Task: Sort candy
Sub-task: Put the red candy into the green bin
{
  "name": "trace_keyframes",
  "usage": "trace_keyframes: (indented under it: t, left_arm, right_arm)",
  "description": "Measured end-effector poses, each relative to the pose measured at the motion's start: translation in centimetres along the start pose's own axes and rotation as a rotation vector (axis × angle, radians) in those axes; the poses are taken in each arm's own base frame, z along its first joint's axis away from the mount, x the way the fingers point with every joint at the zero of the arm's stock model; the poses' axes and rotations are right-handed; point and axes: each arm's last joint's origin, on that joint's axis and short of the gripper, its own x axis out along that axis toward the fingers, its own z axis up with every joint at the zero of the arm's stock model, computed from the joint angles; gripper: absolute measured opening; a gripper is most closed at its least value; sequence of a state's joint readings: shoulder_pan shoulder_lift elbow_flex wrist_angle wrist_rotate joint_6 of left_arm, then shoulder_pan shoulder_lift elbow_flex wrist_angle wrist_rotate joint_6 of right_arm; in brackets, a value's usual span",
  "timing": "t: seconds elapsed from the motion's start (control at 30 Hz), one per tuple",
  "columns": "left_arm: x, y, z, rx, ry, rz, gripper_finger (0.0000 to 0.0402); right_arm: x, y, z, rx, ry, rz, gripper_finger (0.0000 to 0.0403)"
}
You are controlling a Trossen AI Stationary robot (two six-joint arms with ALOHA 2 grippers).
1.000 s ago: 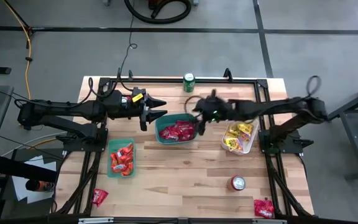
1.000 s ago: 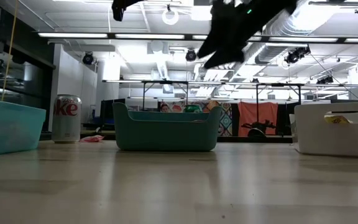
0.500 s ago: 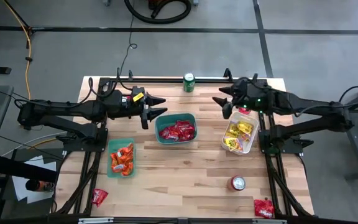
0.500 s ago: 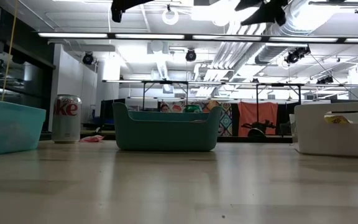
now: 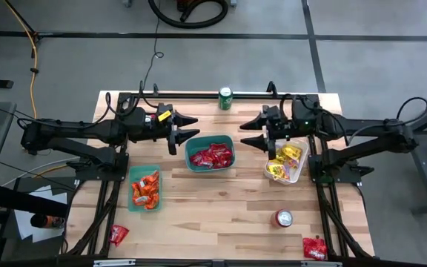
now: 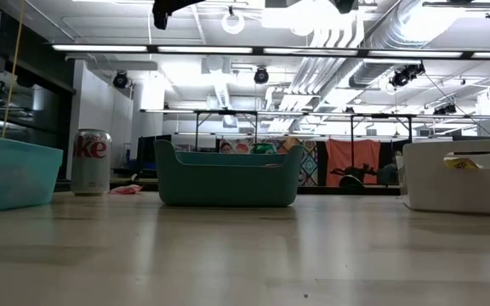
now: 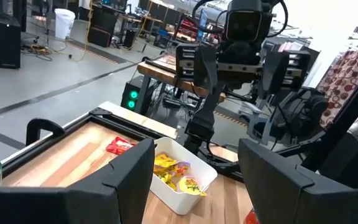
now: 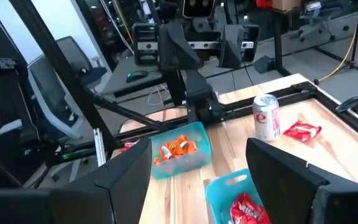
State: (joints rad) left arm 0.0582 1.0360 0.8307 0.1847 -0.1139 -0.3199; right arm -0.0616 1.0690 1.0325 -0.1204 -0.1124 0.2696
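Note:
The candy lies sorted in three bins. Red packets (image 5: 212, 155) fill the dark teal bin (image 5: 191, 158) at mid-table. Orange packets (image 5: 145, 190) sit in the light teal bin (image 5: 133, 194) at the left, and yellow ones (image 5: 284, 162) in the white bin (image 5: 299, 167) at the right. Loose red packets (image 5: 118, 234) (image 5: 315, 248) lie near the front corners. My left gripper (image 5: 190, 127) hangs open, level, above the dark teal bin's far left. My right gripper (image 5: 249, 133) hangs open, level, between that bin and the white bin, facing the left one.
A green can (image 5: 225, 98) stands at the far edge, and a silver-red can (image 5: 283, 217) near the front right. One more red packet (image 7: 120, 146) lies on the table beyond the white bin (image 7: 185, 186). Black frame rails (image 5: 110, 185) run along both sides.
My right gripper has risen from over the dark teal bin's right end, where it pointed steeply down. It has drawn back toward the table's right edge and tipped up to nearly level. Now it hangs high beside the white bin.

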Motion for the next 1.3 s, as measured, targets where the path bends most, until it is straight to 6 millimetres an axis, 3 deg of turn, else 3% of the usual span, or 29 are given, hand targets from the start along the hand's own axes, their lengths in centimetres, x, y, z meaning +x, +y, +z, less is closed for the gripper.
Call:
trace_keyframes:
  t: [0.13,0.27,0.47,0.53,0.67,0.87,1.03,1.3]
  left_arm:
    - [0.0,0.0,0.0,0.001,-0.001,0.001,0.0217]
    - [0.0,0.1,0.0,0.010,-0.005,0.017,0.0217]
    - [0.0,0.1,0.0,0.011,-0.004,0.029,0.0217]
    - [0.0,0.1,0.0,0.011,-0.004,0.029,0.0217]
    - [0.0,0.1,0.0,0.008,-0.004,0.029,0.0217]
    - [0.0,0.1,0.0,0.000,-0.004,0.029,0.0217]
    - [0.0,0.1,0.0,-0.018,0.001,0.019,0.0217]
    - [0.0,0.1,-0.4,-0.015,0.037,0.011,0.0217]
  right_arm:
    - [-0.7,-0.3,-0.2,-0.004,0.024,-0.078,0.0257]
    - [-3.2,-1.8,-0.5,0.034,0.055,-0.397,0.0257]
    - [-6.5,-6.0,-3.5,0.313,0.240,-1.003,0.0257]
    - [-6.9,-7.5,-4.5,0.431,0.300,-1.143,0.0257]
    - [-6.6,-10.8,-5.9,0.476,0.477,-1.340,0.0257]
    - [-4.7,-16.2,-8.6,0.519,0.755,-1.429,0.0257]
    - [-4.3,-19.6,-10.7,0.586,0.935,-1.419,0.0257]
    - [-5.7,-22.0,-12.2,0.769,0.917,-1.381,0.0257]
